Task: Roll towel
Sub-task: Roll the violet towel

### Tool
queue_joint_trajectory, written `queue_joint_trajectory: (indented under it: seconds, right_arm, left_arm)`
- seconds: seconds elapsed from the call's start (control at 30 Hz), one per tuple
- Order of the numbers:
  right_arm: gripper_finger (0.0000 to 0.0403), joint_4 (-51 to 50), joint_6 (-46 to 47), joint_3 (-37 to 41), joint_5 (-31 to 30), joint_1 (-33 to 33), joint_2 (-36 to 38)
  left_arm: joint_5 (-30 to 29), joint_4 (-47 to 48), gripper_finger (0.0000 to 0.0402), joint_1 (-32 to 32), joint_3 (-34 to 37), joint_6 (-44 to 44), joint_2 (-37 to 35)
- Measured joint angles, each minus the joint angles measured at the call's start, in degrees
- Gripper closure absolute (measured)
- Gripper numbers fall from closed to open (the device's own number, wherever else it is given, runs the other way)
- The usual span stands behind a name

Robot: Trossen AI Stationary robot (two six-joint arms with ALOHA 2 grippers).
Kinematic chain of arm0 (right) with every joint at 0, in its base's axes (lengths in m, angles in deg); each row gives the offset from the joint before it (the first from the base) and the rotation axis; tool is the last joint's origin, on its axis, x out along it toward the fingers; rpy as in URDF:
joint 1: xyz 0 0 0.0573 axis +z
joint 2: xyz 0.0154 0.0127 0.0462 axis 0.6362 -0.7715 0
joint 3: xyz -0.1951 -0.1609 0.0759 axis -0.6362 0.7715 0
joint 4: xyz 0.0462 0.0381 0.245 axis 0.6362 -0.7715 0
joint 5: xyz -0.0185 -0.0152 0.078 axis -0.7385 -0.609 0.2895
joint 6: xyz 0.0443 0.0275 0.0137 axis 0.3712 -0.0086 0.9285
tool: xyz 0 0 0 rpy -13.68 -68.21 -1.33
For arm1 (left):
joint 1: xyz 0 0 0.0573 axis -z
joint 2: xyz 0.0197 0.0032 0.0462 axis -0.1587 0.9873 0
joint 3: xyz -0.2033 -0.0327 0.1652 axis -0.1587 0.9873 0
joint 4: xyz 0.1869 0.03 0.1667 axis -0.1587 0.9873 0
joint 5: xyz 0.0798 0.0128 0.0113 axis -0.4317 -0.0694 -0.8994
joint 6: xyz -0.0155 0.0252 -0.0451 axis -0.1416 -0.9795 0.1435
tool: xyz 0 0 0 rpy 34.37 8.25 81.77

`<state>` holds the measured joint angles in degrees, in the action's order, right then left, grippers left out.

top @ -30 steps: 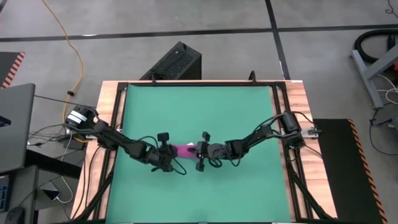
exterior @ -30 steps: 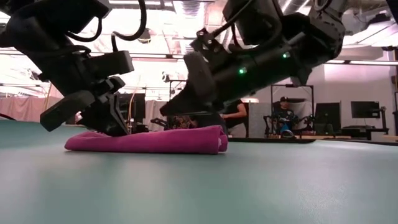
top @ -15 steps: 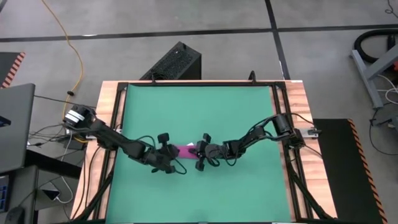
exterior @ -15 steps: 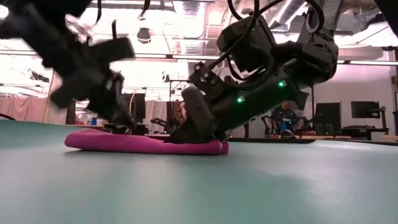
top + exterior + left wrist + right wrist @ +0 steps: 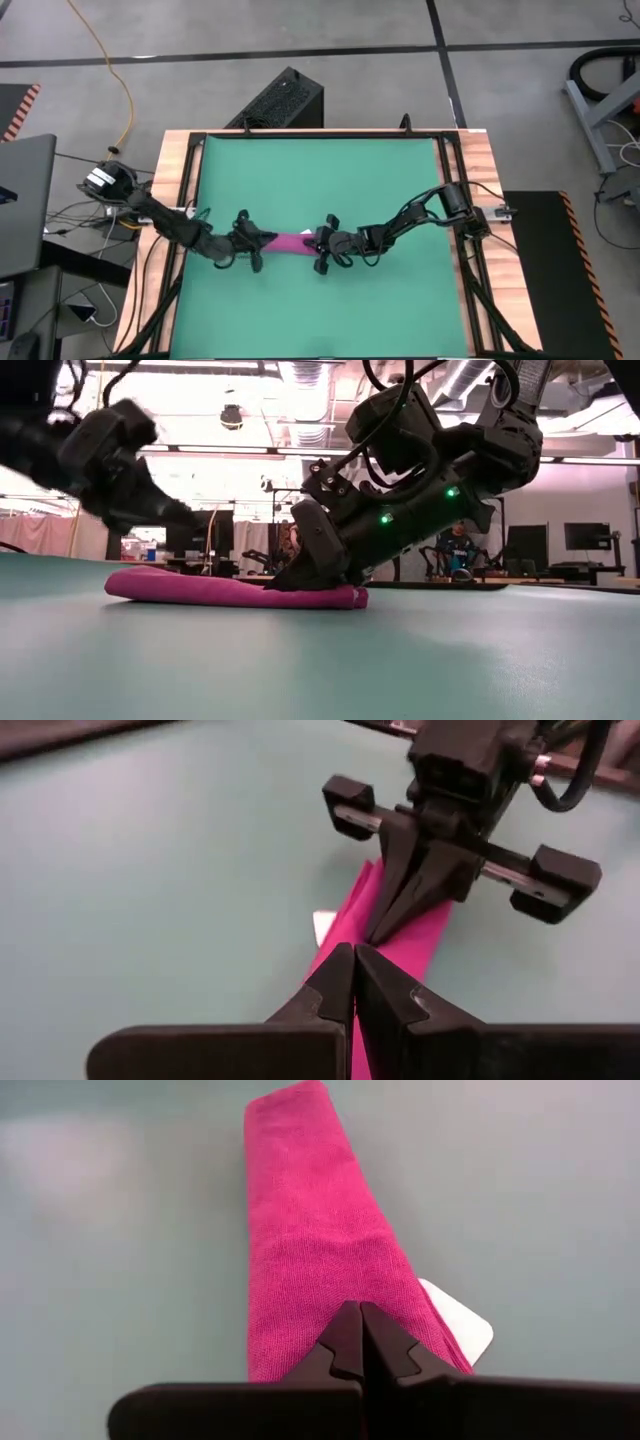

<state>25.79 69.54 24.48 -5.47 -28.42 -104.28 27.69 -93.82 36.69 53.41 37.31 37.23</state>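
The magenta towel lies folded into a narrow flat strip on the green mat, its white tag sticking out at one long edge near the right end. My right gripper is shut, with its tips on the strip's right end. My left gripper is shut and hangs in the air above and to the left of the strip's left end, touching nothing. My right gripper presses its shut fingertips down on the top of the towel's right end. The fingers slant down from the table's right side and lie along the strip. The towel lies flat on the mat, flattened under the tips.
A black frame borders the mat on all sides. Open mat lies before and behind the towel. A black box stands on the floor beyond the far edge. People sit at desks in the room behind.
My left gripper has lifted off the towel's left end and drawn back up and toward the table's left edge. My right gripper has come down on the towel's right end, which was thicker before and is now pressed flat. The towel has stayed in place.
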Motion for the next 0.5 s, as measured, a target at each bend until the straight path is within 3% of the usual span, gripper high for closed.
queue_joint_trajectory:
  seconds: [0.17, 0.5]
  right_arm:
    - [0.0393, 0.1, 0.1, 0.0, 0.0, 0.0, 0.0]
    - [0.0393, 0.1, 1.1, 0.1, 0.1, 0.0, -0.1]
  left_arm:
    - [5.0, -10.1, 0.0401, -2.3, 7.6, 2.7, 0.2]
    - [8.2, -7.8, 0.0402, -2.9, 7.9, 2.1, 0.2]
